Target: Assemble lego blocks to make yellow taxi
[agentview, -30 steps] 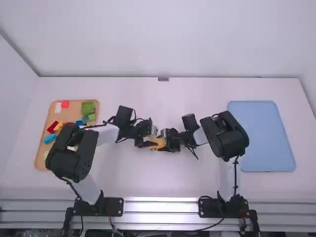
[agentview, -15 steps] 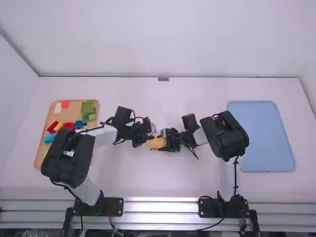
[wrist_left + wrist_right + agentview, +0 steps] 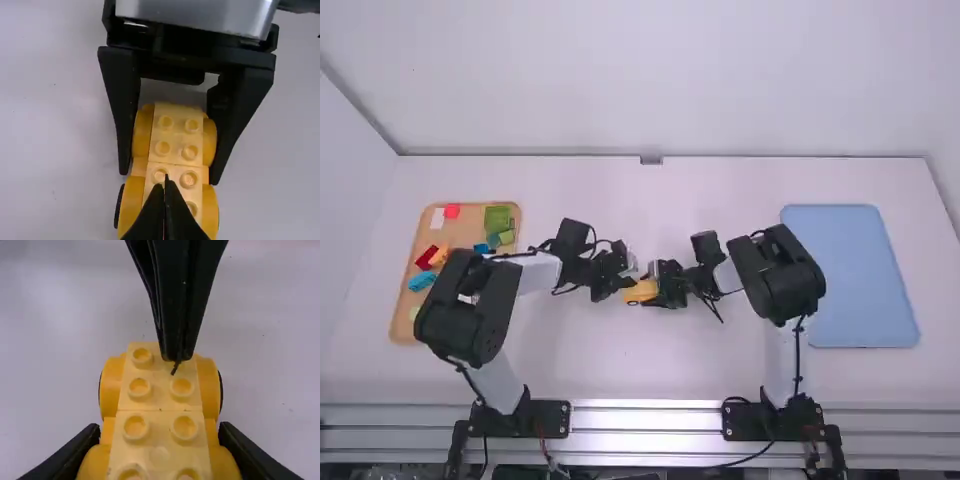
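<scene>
- White table (image 3: 720,370), the yellow car (image 3: 641,291) at its middle, between the grippers.
- The car's long axis runs from gripper to gripper; the right is nearer, clamped on its sides.
- Left gripper (image 3: 177,360): fingertips together, above the far end's studs; contact unclear. Pressing there seems next.
- Both arms bend inward.

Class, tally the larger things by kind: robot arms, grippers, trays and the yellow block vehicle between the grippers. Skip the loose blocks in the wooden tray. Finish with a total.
Arms: 2 (left arm, right arm)
Grippers: 2 (left gripper, right gripper)
Trays: 2 (wooden tray, blue tray)
Yellow block vehicle: 1
Total: 7
</scene>
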{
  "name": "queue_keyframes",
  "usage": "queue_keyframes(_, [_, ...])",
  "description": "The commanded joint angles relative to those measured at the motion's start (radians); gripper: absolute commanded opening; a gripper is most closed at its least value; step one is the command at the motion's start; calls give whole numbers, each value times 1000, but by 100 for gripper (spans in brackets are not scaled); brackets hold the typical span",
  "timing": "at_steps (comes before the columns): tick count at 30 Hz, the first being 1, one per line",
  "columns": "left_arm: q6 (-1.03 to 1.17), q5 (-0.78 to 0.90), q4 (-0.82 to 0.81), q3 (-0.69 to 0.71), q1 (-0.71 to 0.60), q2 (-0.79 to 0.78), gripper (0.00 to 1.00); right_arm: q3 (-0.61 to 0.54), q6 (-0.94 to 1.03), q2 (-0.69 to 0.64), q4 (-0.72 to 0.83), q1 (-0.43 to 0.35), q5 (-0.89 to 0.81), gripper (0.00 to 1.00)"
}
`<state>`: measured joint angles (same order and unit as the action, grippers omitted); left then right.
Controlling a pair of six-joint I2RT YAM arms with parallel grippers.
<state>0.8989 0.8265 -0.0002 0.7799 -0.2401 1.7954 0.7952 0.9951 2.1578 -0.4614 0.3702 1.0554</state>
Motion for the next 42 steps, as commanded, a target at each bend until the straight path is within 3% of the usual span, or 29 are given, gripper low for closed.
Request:
queue_keyframes(1, [10,-6,-38,-4,-7,17,2,4,19,14,-13,14,-15,29])
queue_keyframes(5, [-50,21,-48,77,28,-72,2,4,20,14,-13,6,-37,29])
queue_keyframes(8, [-227,-16,-55,147,68,-150,2,4,18,14,-13,-10,-36,30])
queue_keyframes(11, [-325,-50,-54,176,90,-198,15,4,-14,14,-24,-27,-31,33])
queue_keyframes(12, [-368,-70,-47,183,101,-223,26,4,-43,14,-36,-36,-32,41])
queue_keyframes(13, [-386,-82,-45,185,106,-232,56,4,-55,14,-42,-39,-31,46])
queue_keyframes(14, [-414,-103,-45,187,113,-250,99,4,-70,14,-55,-44,-31,57])
queue_keyframes(15, [-469,-175,-51,187,124,-285,99,4,-103,13,-77,-51,-31,72])
queue_keyframes(19, [-661,-403,-82,186,117,-359,99,4,-193,-8,-105,-68,-32,100])
queue_keyframes(23, [-837,-548,-123,186,116,-427,99,4,-196,-95,0,-84,-58,98])
queue_keyframes(29, [-1027,-797,-197,186,117,-543,99,10,-71,-385,386,-95,-303,98])
queue_keyframes(32, [-1034,-856,-218,186,117,-584,99,34,-77,-512,476,-95,-381,98])
queue_keyframes(36, [-1183,-990,-280,186,117,-639,99,119,-214,-655,469,-91,-362,98])
queue_keyframes(42, [-1351,-1146,-372,186,117,-702,99,328,-244,-650,615,-14,-363,99])
